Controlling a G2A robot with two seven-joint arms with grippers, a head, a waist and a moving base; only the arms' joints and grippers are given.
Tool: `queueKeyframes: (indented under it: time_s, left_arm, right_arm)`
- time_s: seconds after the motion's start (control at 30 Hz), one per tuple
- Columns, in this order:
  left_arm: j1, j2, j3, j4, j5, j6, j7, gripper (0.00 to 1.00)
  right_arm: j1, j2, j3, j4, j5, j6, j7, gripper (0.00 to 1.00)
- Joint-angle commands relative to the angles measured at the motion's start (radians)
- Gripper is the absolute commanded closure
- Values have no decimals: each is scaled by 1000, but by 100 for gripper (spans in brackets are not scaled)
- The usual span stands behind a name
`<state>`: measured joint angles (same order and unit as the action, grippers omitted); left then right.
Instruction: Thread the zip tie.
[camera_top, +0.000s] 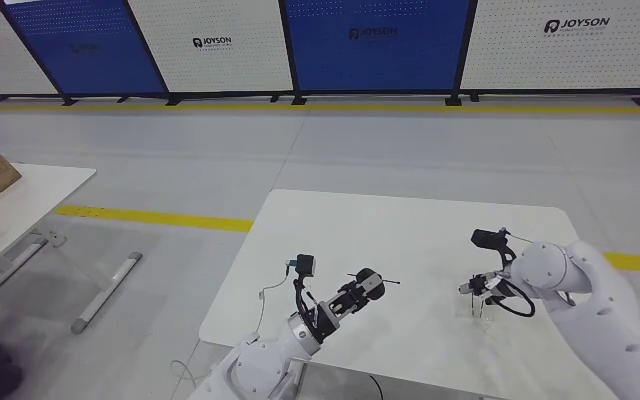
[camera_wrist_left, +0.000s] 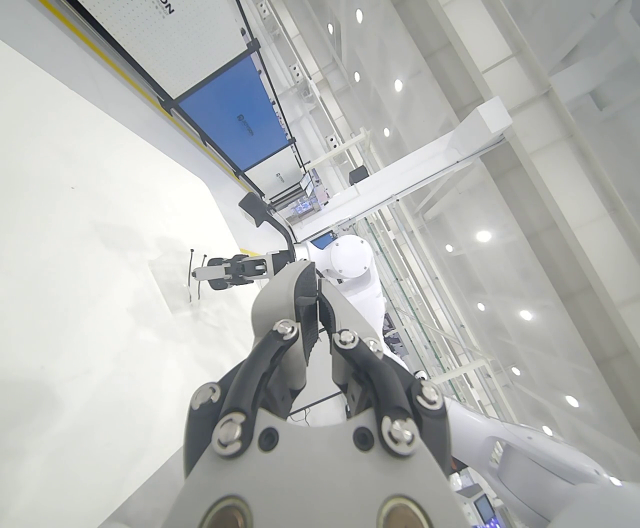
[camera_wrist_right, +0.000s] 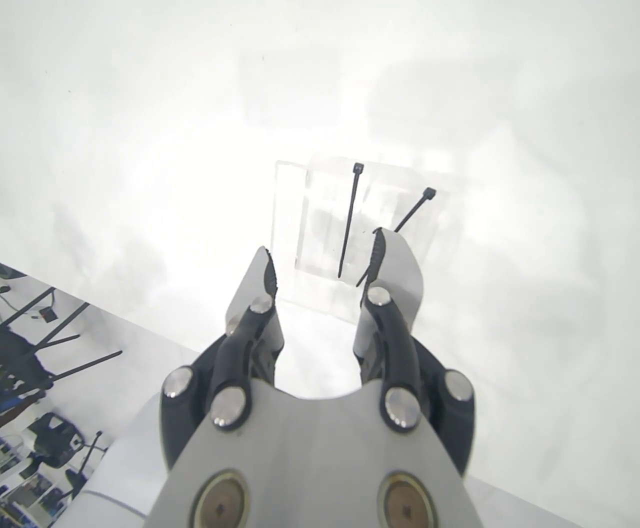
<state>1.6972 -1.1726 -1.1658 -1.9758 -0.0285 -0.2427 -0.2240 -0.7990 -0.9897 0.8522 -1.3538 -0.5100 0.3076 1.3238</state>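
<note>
White table (camera_top: 400, 225), slim black zip ties (camera_wrist_right: 351, 215)

The right end effector (camera_wrist_right: 322, 243) hides one end of a zip tie (camera_wrist_right: 414, 209).

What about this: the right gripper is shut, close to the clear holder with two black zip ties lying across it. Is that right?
The right gripper is open, not shut: the right wrist view shows its fingers wide apart. The rest holds: it is close to the clear holder with two black zip ties lying across it.
</note>
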Motion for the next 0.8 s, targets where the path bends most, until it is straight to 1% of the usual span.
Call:
queueKeyframes:
  time_s: [0.0, 0.17, 0.27, 0.33, 0.37, 0.47, 0.6, 0.77]
  left_arm:
    - [0, 0, 0, 0, 0, 0, 0, 100]
    - [0, 0, 0, 0, 0, 0, 0, 100]
    - [0, 0, 0, 0, 0, 0, 0, 100]
    - [0, 0, 0, 0, 0, 0, 0, 100]
    - [0, 0, 0, 0, 0, 0, 0, 100]
    - [0, 0, 0, 0, 0, 0, 0, 100]
    - [0, 0, 0, 0, 0, 0, 0, 100]
    - [0, 0, 0, 0, 0, 0, 0, 100]
  right_arm:
    - [5, -3, -7, 7, -5, 7, 3, 61]
    - [25, -18, -34, 37, -17, 29, 4, 63]
    - [38, -27, -47, 63, -23, 32, 0, 60]
    - [43, -33, -55, 74, -27, 32, 0, 60]
    - [47, -37, -60, 82, -29, 32, 0, 62]
    - [57, -47, -72, 104, -32, 32, 3, 63]
    - [69, -58, -84, 124, -31, 32, 3, 67]
    - [80, -67, -90, 143, -36, 32, -3, 70]
